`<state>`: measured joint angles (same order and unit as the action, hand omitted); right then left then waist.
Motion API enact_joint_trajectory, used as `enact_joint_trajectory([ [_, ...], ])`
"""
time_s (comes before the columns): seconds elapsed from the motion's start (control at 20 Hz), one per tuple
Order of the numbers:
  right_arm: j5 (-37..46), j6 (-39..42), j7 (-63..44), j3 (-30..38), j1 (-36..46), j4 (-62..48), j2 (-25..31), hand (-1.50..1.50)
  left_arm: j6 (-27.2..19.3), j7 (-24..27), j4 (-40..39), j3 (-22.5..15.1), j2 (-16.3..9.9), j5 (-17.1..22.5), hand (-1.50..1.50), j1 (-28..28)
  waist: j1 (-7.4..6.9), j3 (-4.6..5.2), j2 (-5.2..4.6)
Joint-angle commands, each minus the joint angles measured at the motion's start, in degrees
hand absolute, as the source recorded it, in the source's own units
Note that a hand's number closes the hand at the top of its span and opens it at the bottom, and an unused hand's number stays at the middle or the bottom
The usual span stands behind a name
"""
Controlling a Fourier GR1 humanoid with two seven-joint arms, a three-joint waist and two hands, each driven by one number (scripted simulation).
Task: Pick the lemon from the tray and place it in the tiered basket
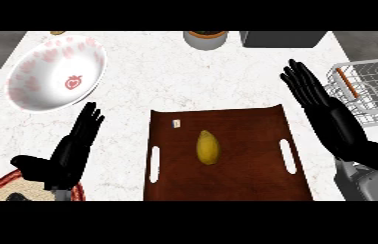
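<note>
Lemon point(207, 147) lies mid-tray point(221, 185), untouched, long axis toward twelve. Right hand point(322, 108) hovers at its three o'clock, fingers straight and apart; left hand point(72, 145) rests at nine, fingers relaxed. Best move: swing right over, close across the narrow waist, then carry to the basket point(359, 90) at two o'clock on the tabletop

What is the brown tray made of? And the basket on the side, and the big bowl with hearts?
The tray looks like dark wood or brown plastic: flat, matte, with cut-out handle slots. The basket looks like metal wire, thin pale bars with gaps between. The bowl looks like glazed ceramic, smooth white with pink printed marks, though it might be plastic.
</note>
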<state>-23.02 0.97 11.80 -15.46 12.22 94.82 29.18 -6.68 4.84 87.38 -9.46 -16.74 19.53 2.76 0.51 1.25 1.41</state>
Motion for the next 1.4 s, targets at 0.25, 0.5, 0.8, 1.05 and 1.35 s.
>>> enact_joint_trajectory([
  [0.25, 1.53, -24.76, -8.37, 2.14, -5.52, 0.00, -14.33, 1.50, -7.95, -2.08, -1.30, 5.71, -12.61, -13.60, 0.00, -5.56, 1.51, -1.37, -1.28],
  [0.5, 10.97, -43.81, -11.91, 6.40, -18.05, -7.53, -13.82, -1.50, -8.23, -3.08, -1.64, 4.71, -11.15, -12.93, 0.00, -2.62, 4.72, -0.98, -1.33],
  [0.8, 27.36, -57.86, -24.78, -7.74, -26.10, 9.09, -11.65, -1.50, -9.68, -6.10, -2.20, 1.63, -9.92, -16.65, 0.00, -5.74, 1.63, -0.81, -1.04],
  [1.05, 32.75, -45.83, -39.70, -13.77, -25.94, 10.49, 2.07, -1.50, -8.62, -6.72, -1.75, 1.21, -9.52, -16.14, 0.00, -8.28, -0.13, -0.45, -1.48],
  [1.35, 38.03, -36.41, -63.32, -16.63, -17.20, 18.05, 8.03, -1.50, -8.27, -8.85, -2.57, 0.74, -10.21, -17.46, 0.00, -10.98, -1.98, -0.51, -1.69],
])
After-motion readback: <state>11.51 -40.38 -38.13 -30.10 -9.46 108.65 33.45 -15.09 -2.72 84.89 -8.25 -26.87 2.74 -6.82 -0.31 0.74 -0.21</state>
